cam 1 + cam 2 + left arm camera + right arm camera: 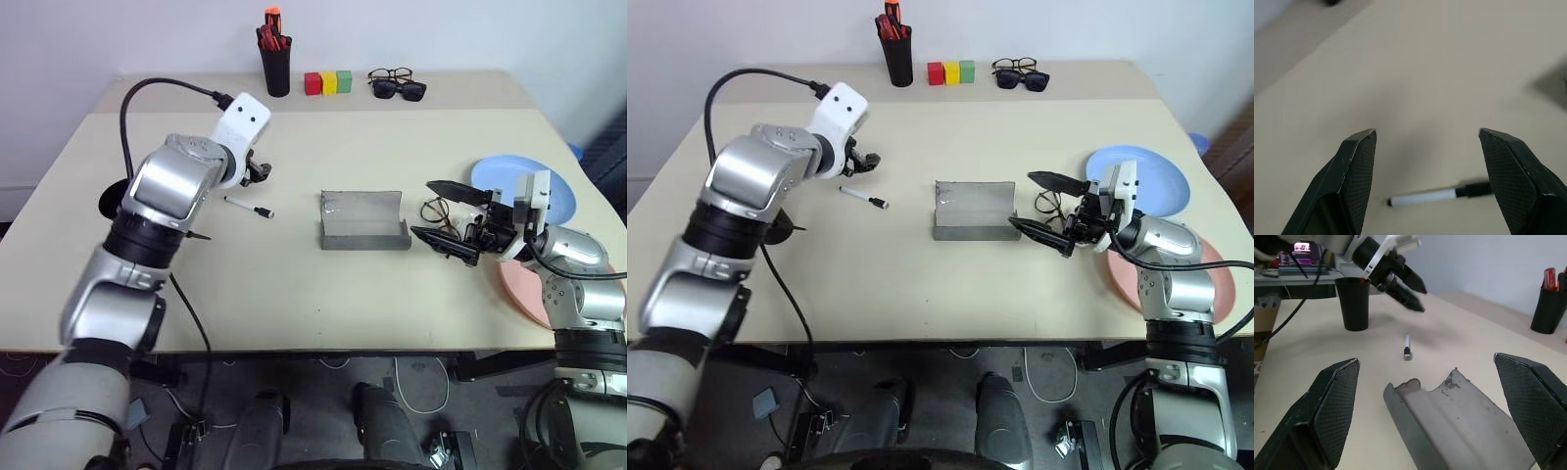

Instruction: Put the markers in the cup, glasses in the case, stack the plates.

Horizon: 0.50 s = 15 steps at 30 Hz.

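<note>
Slim white marker with black cap lay flat on the beige tabletop left of centre, light, rigid, prone to roll, best pinched mid-barrel; left tool hung over it open and empty, right tool wide open, empty.

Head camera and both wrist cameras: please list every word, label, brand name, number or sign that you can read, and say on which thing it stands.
There is no readable text.
The white marker, the grey case and the three coloured blocks show no lettering.
The pens in the black holder are too small to tell.
</note>
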Tool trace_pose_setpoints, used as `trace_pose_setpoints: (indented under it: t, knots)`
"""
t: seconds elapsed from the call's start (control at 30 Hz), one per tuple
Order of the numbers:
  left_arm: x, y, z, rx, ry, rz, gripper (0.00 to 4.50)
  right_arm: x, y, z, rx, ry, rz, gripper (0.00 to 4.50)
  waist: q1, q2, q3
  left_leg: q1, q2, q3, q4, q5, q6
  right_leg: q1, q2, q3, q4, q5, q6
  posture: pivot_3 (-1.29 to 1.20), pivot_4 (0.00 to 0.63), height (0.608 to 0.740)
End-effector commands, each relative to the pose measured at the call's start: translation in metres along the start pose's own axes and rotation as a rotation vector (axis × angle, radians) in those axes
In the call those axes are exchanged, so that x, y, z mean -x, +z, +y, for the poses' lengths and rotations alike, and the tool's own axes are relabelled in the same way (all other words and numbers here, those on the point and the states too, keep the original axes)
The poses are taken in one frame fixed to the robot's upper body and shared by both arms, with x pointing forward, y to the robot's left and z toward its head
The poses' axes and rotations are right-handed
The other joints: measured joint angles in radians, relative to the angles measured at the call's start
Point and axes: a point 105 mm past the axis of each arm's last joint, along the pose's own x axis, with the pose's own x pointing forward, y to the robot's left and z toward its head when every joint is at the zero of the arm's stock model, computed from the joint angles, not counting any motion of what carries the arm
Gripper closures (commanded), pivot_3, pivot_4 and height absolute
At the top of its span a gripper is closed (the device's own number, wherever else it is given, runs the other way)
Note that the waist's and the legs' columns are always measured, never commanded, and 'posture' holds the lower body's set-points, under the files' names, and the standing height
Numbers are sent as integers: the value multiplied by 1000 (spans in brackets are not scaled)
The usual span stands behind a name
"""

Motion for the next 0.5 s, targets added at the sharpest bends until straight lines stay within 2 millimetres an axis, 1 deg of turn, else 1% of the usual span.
trace_pose_setpoints:
  t: [0.03, 0.2, 0.37, 0.43, 0.5]
  knots:
    - [-4, 1, 14, -253, -83, 66, 1119, 0, 13, -1, 58, -17, -45, 0, 1, 0, 0, 0, 0, 0, 0, 0, 0, 0, 0, 0, 0, 0, 1, 0, 150, 740]
    - [-12, -2, 32, -486, -105, 194, 1119, 2, 10, 2, 58, -38, -54, 0, 5, -1, 0, -4, 0, 0, 0, 0, 1, -3, 0, 0, -1, 0, 1, 0, 150, 740]
    - [-14, 2, 30, -625, -165, 257, 1119, 3, 8, 6, 54, -51, -55, 0, 5, -1, 0, -13, 0, 0, 3, 0, 1, -10, 0, 0, 1, 0, 1, 0, 150, 740]
    - [-14, 0, 28, -660, -194, 280, 1119, 4, 8, 7, 54, -57, -55, 0, 3, -1, 0, -16, 0, 0, 5, 0, 1, -14, 0, 0, 2, 1, 0, 0, 150, 740]
    - [-13, -4, 25, -686, -238, 303, 1119, 5, 8, 8, 53, -60, -53, 0, 0, -1, 0, -16, 0, 0, 5, 0, 1, -14, 0, 0, 2, 1, 0, 0, 150, 740]
